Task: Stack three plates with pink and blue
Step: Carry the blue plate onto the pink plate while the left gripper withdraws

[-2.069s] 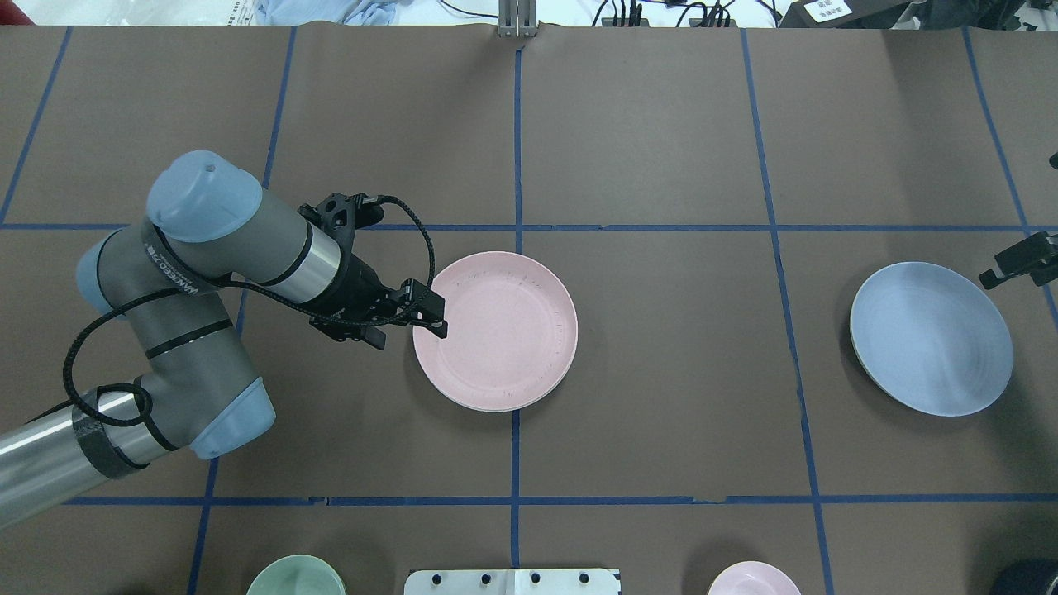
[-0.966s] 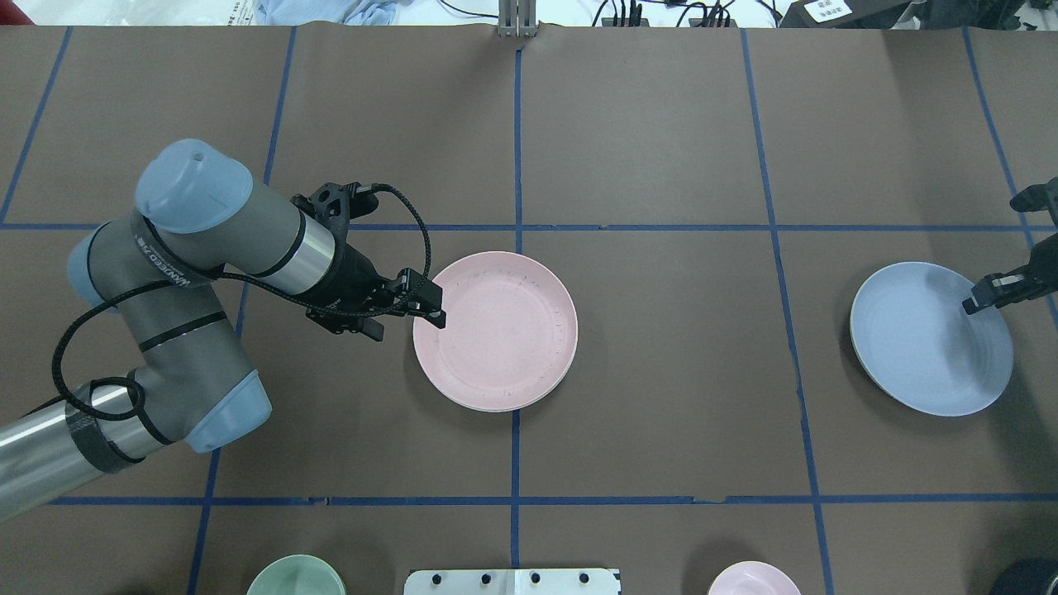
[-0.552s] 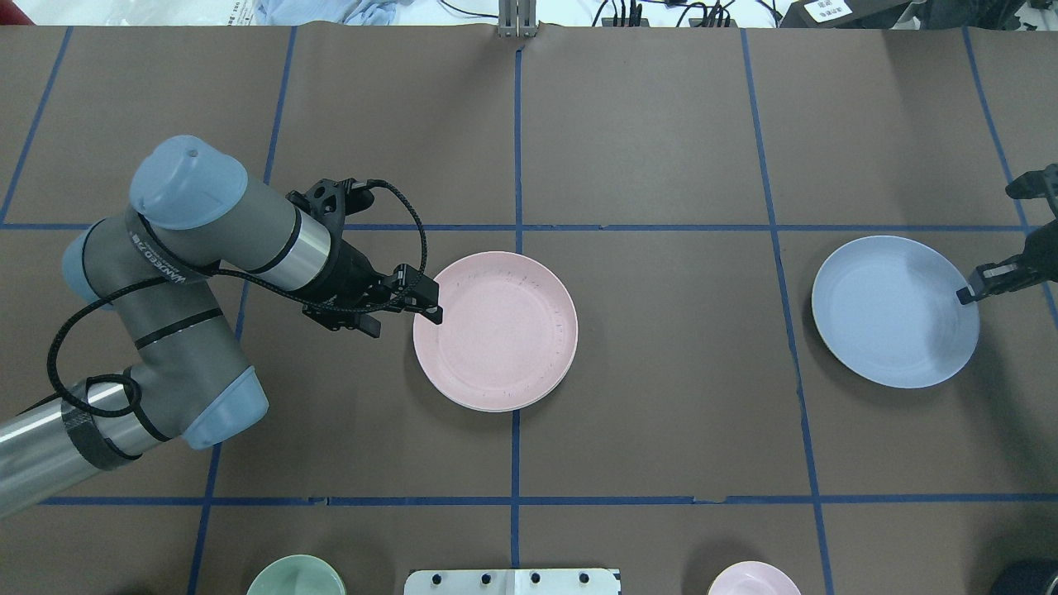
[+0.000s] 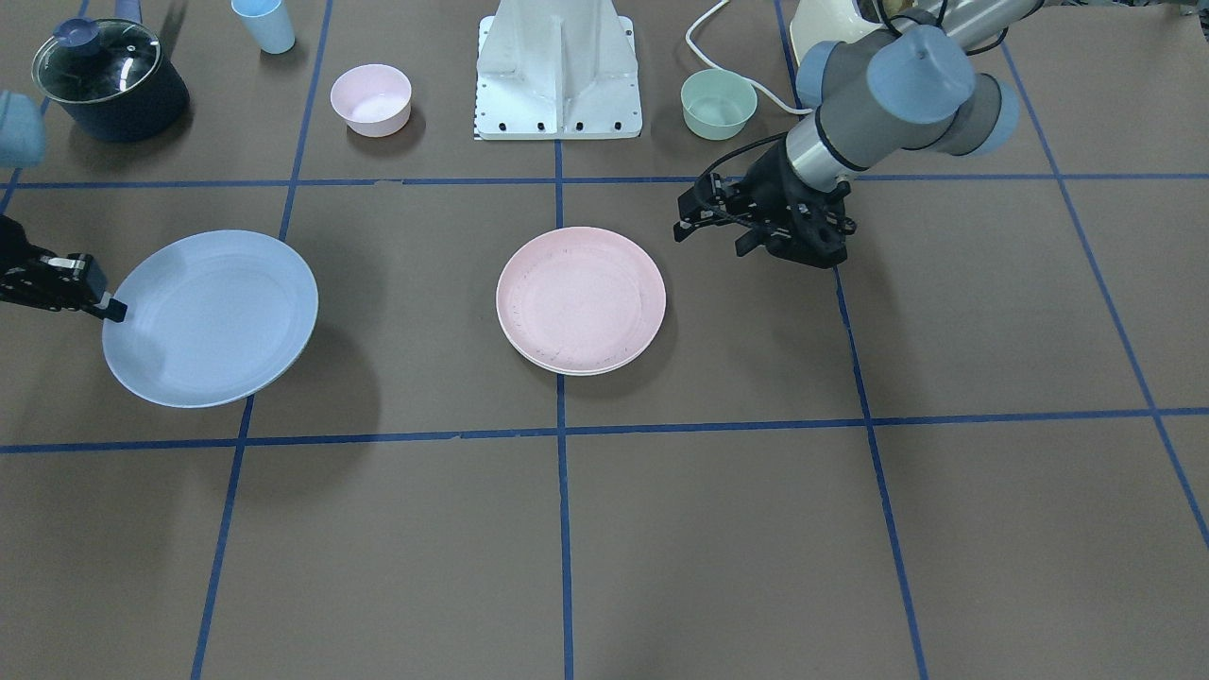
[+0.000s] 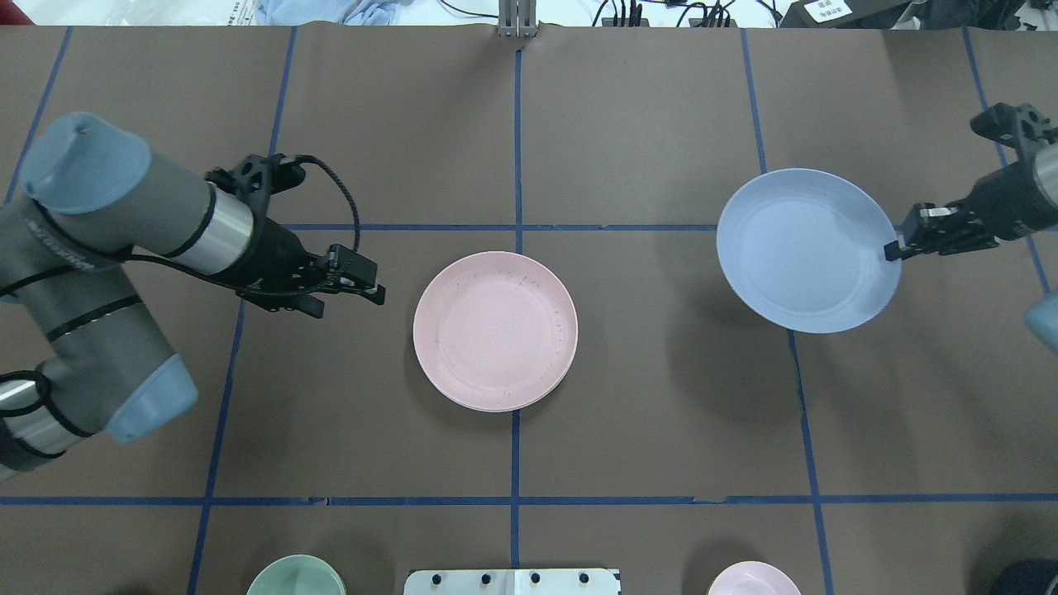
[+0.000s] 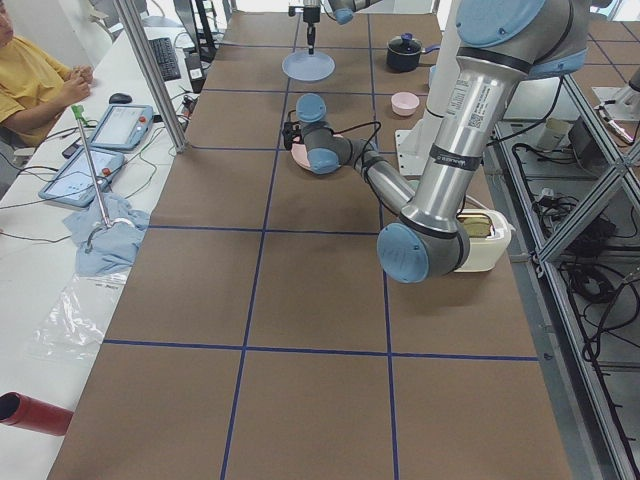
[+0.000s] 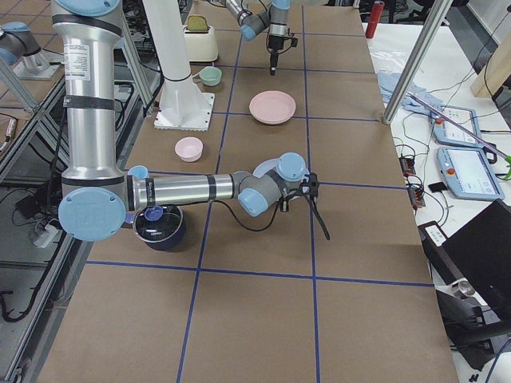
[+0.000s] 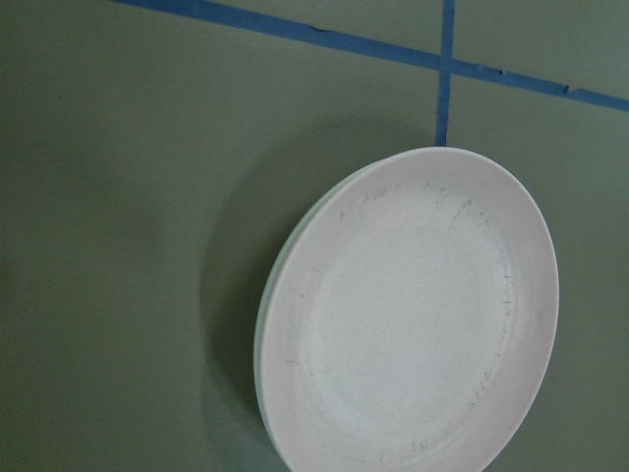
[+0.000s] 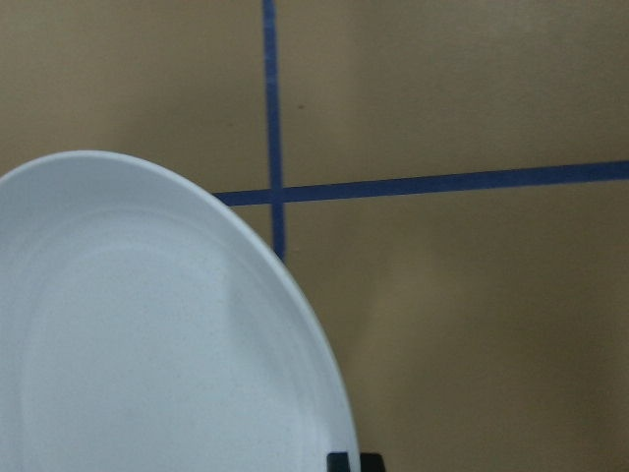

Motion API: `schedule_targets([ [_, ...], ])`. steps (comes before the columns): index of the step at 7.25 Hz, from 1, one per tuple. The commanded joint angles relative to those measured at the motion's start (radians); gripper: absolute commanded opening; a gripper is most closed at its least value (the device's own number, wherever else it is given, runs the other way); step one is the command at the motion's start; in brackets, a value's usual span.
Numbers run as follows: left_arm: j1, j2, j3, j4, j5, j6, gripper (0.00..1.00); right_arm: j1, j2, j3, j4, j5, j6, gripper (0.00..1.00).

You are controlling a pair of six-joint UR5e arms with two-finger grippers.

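The pale pink plate [image 5: 494, 330] lies at the table's middle on a cream plate whose rim [image 4: 567, 370] peeks out beneath it. Both also show in the left wrist view [image 8: 423, 315]. My left gripper [image 5: 376, 291] is open and empty, a short way left of the pink plate and apart from it. My right gripper [image 5: 893, 248] is shut on the right rim of the light blue plate [image 5: 806, 250] and holds it above the table, right of the pink plate. The blue plate takes up the lower left of the right wrist view [image 9: 147, 324].
A small green bowl [image 5: 296, 576] and a small pink bowl [image 5: 752, 578] sit at the near edge either side of the robot's base plate [image 5: 512, 581]. A dark lidded pot [image 4: 109, 77] and a blue cup [image 4: 264, 24] stand near the robot's right side.
My left gripper has drawn back to the left, off the pink plate's rim. My right gripper has closed on the blue plate, lifted it and carried it left toward the middle.
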Motion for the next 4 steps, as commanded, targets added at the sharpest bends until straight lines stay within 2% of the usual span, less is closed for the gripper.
schedule_targets([
  [1, -0.069, 0.124, -0.069, 0.002, -0.003, 0.117, 0.99, -0.136, 0.095, 0.100, 0.000, -0.053, 0.295, 0.00],
  [2, -0.089, 0.135, -0.069, 0.005, -0.003, 0.126, 0.99, -0.280, 0.124, 0.155, -0.001, -0.204, 0.421, 0.00],
  [4, -0.109, 0.142, -0.069, 0.008, -0.003, 0.125, 0.99, -0.507, 0.236, 0.148, -0.013, -0.446, 0.582, 0.00],
])
